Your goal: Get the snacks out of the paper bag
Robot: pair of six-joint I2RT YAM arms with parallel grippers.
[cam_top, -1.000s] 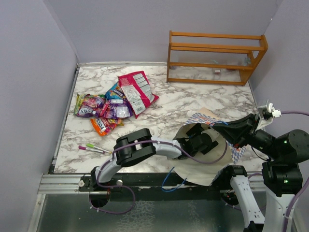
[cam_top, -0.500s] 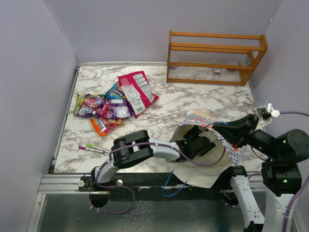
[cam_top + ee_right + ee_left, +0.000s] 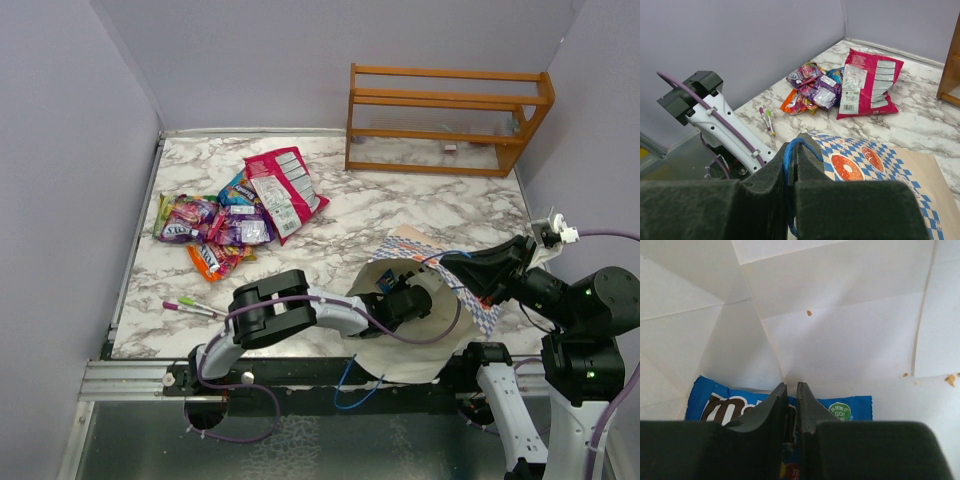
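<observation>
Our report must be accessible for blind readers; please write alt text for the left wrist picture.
The left gripper pinches a blue snack packet between its nearly closed fingers, inside the paper bag. The packet lies on the bag's creased cream paper, with a few small crumbs nearby.

Bottom of the left wrist view: the blue packet (image 3: 707,407) shows big white "m" lettering edged in brown, partly hidden. Its green badge (image 3: 840,412) reads "GO!". Print elsewhere is too small to read.
</observation>
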